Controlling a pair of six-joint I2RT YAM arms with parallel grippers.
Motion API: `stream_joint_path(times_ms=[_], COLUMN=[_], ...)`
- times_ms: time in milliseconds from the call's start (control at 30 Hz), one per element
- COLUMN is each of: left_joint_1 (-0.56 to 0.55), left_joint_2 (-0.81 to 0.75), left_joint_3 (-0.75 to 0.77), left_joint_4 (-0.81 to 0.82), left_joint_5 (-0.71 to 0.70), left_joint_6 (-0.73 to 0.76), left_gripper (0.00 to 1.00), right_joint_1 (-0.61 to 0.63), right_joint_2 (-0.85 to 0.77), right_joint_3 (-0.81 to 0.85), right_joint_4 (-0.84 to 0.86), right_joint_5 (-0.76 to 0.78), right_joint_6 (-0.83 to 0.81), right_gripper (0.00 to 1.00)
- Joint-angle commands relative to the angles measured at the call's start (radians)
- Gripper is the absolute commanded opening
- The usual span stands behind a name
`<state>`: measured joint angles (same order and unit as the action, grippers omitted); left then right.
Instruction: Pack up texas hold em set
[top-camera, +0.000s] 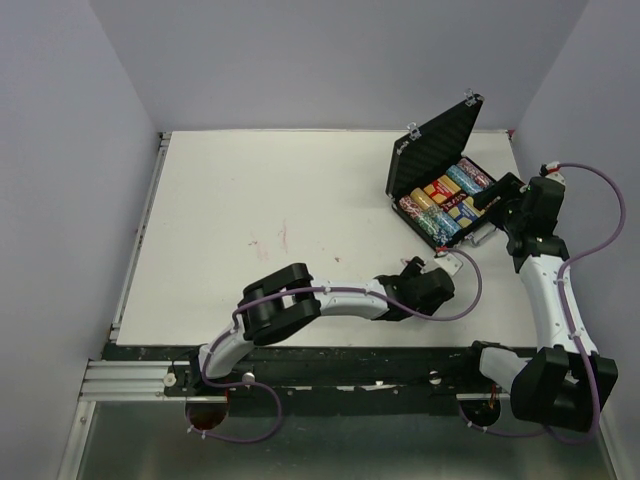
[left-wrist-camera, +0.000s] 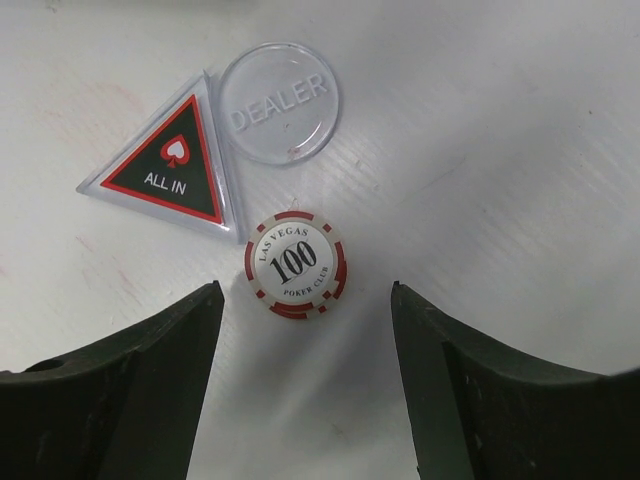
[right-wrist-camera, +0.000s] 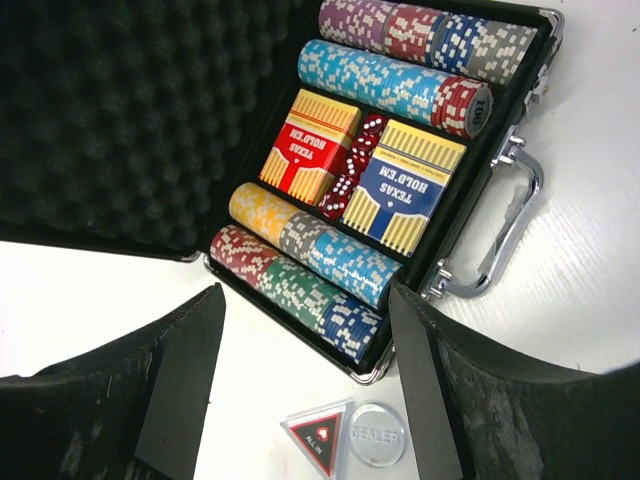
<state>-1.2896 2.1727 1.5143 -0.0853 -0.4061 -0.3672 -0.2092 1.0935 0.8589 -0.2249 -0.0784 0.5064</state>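
The black case (top-camera: 435, 145) stands open at the back right, its foam lid (right-wrist-camera: 120, 120) up. Inside lie multicoloured chip rows (right-wrist-camera: 390, 80), a red card deck (right-wrist-camera: 308, 145), a blue card deck (right-wrist-camera: 405, 185) and red dice (right-wrist-camera: 350, 170). On the table in front of it are the dark triangular "ALL IN" marker (left-wrist-camera: 165, 165), the clear "DEALER" disc (left-wrist-camera: 278, 102) and one red-and-white 100 chip (left-wrist-camera: 295, 265). My left gripper (left-wrist-camera: 305, 288) is open just short of that chip, with nothing between its fingers. Over the case's right edge my right gripper (right-wrist-camera: 305, 290) hangs open and empty.
The case's silver handle (right-wrist-camera: 510, 220) sticks out toward the right wall. The marker (right-wrist-camera: 318, 438) and disc (right-wrist-camera: 378, 435) lie close to the case's near corner. Grey walls enclose the white table (top-camera: 260, 200) on three sides.
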Motion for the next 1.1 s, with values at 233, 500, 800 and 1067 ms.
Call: stream_joint_path(times_ms=[233,500,800,1067], left_joint_1=[0.026,0.041,0.061,0.062], left_joint_2=[0.048,0.058,0.071,0.093], left_joint_3=[0.064,0.075,0.101,0.129], left_joint_4=[-0.086,-0.1,-0.133,-0.183], left_joint_5=[0.027,0.072,0.135,0.141], left_joint_6=[-0.039,-0.047,-0.064,-0.081], left_gripper=[0.68,0.66,0.61,0.48], right_joint_1=[0.004,0.004,0.004,0.004], right_joint_2=[-0.017,-0.02,-0.023,-0.024], right_joint_3=[-0.029,-0.031,-0.032,-0.037], right_joint_4=[0.006,0.002,-0.001,-0.004], right_joint_5=[-0.044,-0.044,-0.041,-0.044], right_joint_6=[0.007,0.004,-0.005,-0.008], right_gripper=[0.75,0.75,0.75,0.75])
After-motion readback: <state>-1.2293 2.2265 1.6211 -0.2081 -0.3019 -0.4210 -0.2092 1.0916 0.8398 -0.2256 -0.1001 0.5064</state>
